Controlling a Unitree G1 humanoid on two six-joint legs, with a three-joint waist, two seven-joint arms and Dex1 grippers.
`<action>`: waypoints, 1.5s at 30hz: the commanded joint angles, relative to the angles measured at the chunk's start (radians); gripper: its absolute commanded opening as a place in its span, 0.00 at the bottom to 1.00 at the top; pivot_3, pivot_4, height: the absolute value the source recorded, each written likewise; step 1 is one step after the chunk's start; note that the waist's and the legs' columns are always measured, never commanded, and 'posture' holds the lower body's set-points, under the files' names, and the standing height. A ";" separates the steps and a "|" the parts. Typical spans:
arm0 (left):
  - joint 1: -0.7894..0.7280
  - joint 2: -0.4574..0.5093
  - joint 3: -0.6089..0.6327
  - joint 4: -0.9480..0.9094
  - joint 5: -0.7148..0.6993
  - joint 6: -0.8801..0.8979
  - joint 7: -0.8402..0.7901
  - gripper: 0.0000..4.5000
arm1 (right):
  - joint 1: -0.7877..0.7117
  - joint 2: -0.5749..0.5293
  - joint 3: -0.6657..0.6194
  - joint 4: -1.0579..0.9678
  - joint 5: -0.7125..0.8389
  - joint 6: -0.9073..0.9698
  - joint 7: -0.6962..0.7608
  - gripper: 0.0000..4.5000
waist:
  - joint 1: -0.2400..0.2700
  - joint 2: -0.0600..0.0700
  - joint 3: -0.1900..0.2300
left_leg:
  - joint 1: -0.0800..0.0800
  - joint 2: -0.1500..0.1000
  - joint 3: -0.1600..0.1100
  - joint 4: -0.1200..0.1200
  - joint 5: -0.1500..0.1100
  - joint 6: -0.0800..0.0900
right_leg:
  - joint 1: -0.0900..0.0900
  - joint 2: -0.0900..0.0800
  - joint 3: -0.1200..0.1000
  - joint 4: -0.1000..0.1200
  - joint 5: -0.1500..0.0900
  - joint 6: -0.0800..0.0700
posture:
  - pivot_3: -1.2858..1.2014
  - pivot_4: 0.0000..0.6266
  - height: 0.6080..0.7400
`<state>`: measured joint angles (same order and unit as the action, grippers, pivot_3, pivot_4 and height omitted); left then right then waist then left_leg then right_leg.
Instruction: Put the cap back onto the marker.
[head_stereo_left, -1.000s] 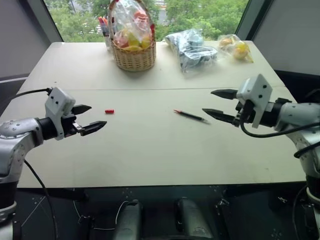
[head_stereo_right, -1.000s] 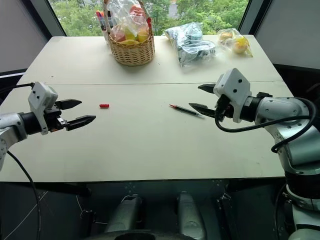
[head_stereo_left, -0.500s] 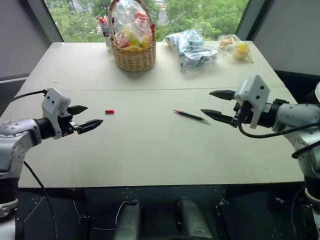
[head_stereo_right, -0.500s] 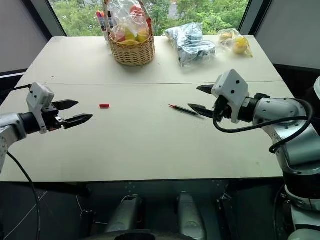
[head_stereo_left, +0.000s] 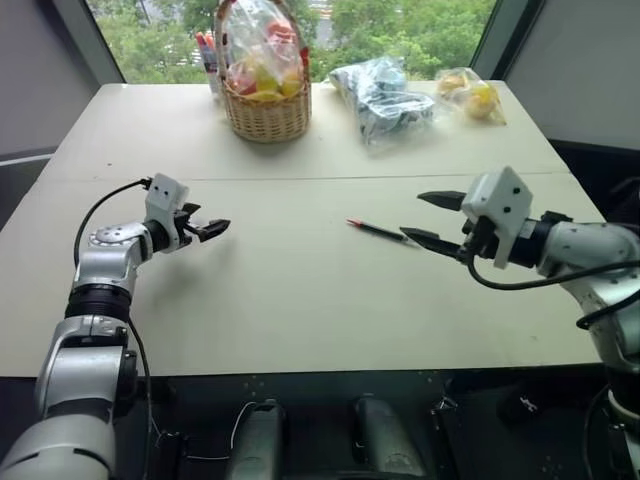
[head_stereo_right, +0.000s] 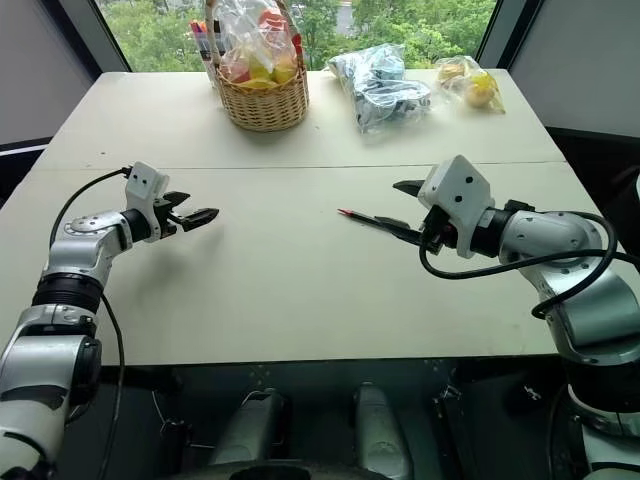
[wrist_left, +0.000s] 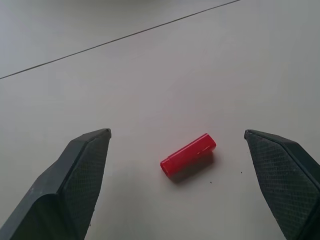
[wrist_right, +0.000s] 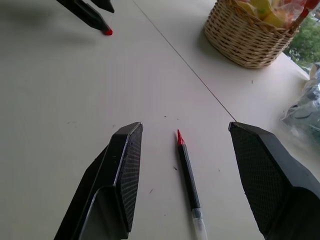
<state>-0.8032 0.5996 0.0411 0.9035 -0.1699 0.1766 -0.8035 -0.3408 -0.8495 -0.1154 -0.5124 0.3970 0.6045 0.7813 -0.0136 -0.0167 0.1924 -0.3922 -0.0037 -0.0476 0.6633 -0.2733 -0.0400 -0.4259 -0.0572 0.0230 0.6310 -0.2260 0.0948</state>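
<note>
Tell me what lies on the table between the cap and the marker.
Nothing: between the cap and the marker there is bare table, as the left eye view shows. The left end effector hovers around the cap.

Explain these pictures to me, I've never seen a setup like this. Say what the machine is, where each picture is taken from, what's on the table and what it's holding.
This is a humanoid robot with two arms, each ending in a two-fingered pincer. Two pictures come from cameras on its head, looking down over a pale table. The other two come from cameras on the wrists, looking along each pincer's fingers.

The left pincer is open, with the small red cap lying on the table between its fingers, not gripped. The right pincer is open too, with the dark marker lying on the table beyond and well below its fingers, red tip pointing away. Nothing is held yet.

At the far edge stand a wicker basket of wrapped items, upright coloured markers beside it, and two plastic bags.
</note>
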 joint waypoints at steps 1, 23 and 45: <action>-0.063 -0.005 -0.003 0.104 0.049 -0.066 0.030 0.99 | 0.012 -0.014 -0.056 -0.058 0.003 0.007 -0.027 0.63 | 0.002 0.000 0.000 | 0.000 0.000 0.000 0.000 0.000 0.000 | 0.000 0.000 0.000 0.000 0.000 0.000 | 0.52 0.24 1.00; -0.094 -0.058 -0.015 0.255 0.118 -0.135 -0.014 0.99 | -0.028 -0.055 -0.050 -0.022 -0.006 -0.002 -0.003 0.63 | 0.006 0.000 -0.001 | 0.001 0.000 0.000 0.001 0.000 0.000 | 0.001 0.000 0.000 0.001 0.000 0.000 | 0.52 0.24 1.00; -0.097 -0.057 -0.019 0.221 0.135 -0.105 -0.091 0.61 | -0.005 -0.019 -0.034 -0.051 -0.032 -0.017 -0.053 0.63 | 0.005 0.000 -0.001 | 0.001 -0.001 0.000 0.001 0.000 0.000 | 0.002 0.000 0.000 0.001 0.000 0.000 | 0.52 0.24 1.00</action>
<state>-0.9145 0.5509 0.0413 1.1288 -0.0501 0.0538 -0.8620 -0.3394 -0.8749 -0.1356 -0.5271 0.3666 0.6032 0.7392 -0.0089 -0.0167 0.1916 -0.3912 -0.0042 -0.0481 0.6640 -0.2733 -0.0400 -0.4243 -0.0576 0.0228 0.6321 -0.2259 0.0950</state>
